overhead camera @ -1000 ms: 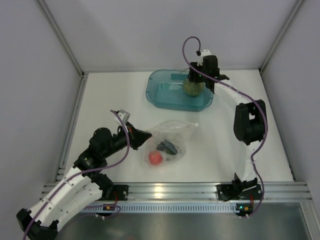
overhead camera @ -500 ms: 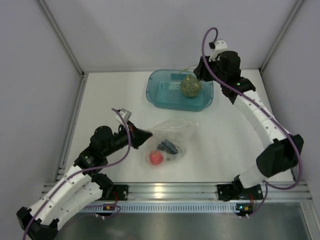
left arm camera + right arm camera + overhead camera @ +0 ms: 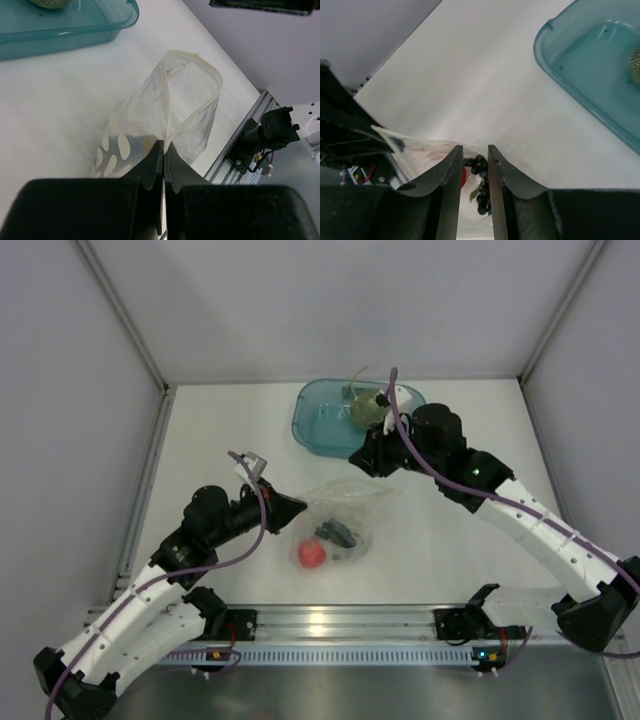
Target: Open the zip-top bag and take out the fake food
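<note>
The clear zip-top bag point(image 3: 348, 512) lies mid-table with its mouth open. Inside it are the red round fruit point(image 3: 311, 554) and the dark grape bunch point(image 3: 337, 533). My left gripper point(image 3: 291, 510) is shut on the bag's left edge; the left wrist view shows its jaws point(image 3: 164, 147) pinching the plastic point(image 3: 192, 95). The olive-green leafy ball point(image 3: 367, 408) rests in the teal tray point(image 3: 318, 422). My right gripper point(image 3: 363, 458) hovers over the bag's far edge, its jaws slightly apart and empty. In the right wrist view point(image 3: 475, 150), the grapes point(image 3: 481, 166) and the red fruit point(image 3: 464, 176) show between the fingers.
The teal tray stands at the back centre, just behind my right gripper; it also shows in the left wrist view point(image 3: 75, 30) and the right wrist view point(image 3: 590, 75). White walls enclose the table. An aluminium rail point(image 3: 340, 622) runs along the near edge.
My right gripper let go of the green ball, which now lies in the tray, and swung from above the tray forward and left to the bag's mouth. The left gripper kept its hold.
</note>
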Action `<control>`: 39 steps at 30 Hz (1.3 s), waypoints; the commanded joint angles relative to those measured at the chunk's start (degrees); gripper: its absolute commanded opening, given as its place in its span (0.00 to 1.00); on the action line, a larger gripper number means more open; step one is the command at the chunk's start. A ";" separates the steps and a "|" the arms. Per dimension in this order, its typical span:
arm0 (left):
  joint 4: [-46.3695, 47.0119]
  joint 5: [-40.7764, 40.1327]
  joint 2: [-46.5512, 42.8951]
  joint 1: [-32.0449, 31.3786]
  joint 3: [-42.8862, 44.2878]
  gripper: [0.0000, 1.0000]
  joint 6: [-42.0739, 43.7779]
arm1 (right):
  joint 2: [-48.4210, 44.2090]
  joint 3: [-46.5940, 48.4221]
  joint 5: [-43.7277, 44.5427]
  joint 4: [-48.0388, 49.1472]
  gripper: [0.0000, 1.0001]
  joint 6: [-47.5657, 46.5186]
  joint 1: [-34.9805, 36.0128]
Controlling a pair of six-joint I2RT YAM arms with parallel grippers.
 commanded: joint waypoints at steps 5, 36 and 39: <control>2.54 2.53 0.54 -0.25 3.36 0.00 0.94 | -4.78 -5.62 -0.27 5.85 0.25 4.98 7.86; 2.54 6.14 1.07 -0.25 4.33 0.00 2.53 | -0.40 -13.44 -8.35 6.47 0.18 3.14 12.88; 2.54 6.67 1.51 -0.34 4.33 0.00 2.35 | 1.97 -13.71 -8.79 7.52 0.18 1.73 13.40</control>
